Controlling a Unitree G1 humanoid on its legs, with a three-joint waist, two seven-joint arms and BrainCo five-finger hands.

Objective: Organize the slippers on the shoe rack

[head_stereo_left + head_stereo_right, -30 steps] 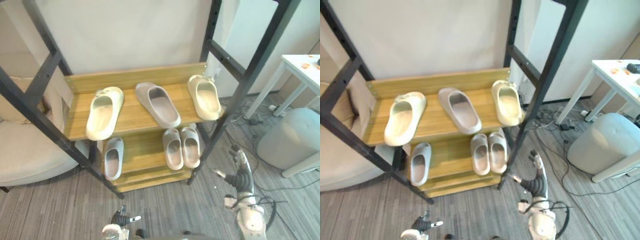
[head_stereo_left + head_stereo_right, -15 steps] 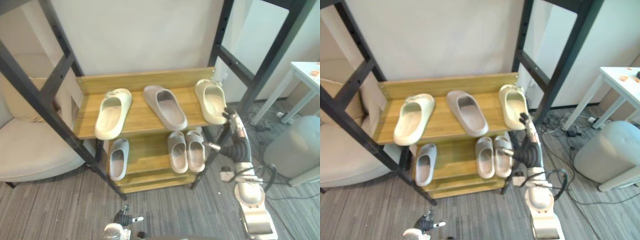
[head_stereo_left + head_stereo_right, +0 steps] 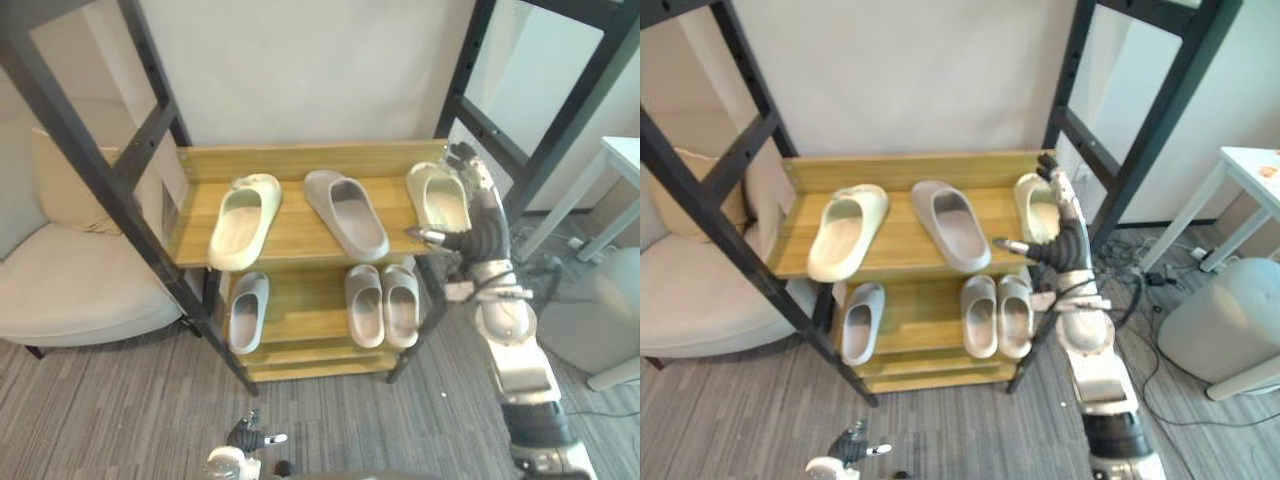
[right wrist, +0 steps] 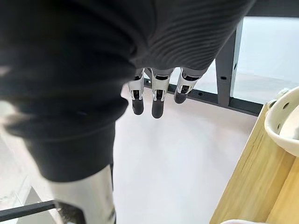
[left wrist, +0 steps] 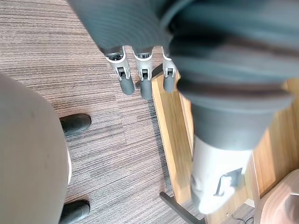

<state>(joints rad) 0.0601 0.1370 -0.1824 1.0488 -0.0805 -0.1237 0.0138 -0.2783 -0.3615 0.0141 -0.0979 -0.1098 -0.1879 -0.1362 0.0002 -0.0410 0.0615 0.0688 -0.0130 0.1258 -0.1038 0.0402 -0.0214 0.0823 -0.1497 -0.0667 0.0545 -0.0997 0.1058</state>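
Left eye view: the right hand (image 3: 478, 225) is raised at the end of the shoe rack's (image 3: 290, 235) top shelf, fingers straight and spread, thumb out, gripping nothing. A cream slipper (image 3: 436, 198) lies just beside its palm; whether they touch I cannot tell. Its mate (image 3: 243, 218) sits well off past the thumb, with a grey slipper (image 3: 347, 212) between. I'd close round the near slipper's side wall and lift it clear rather than drag it. The left hand (image 5: 142, 83) hangs low, fingers straight, empty.
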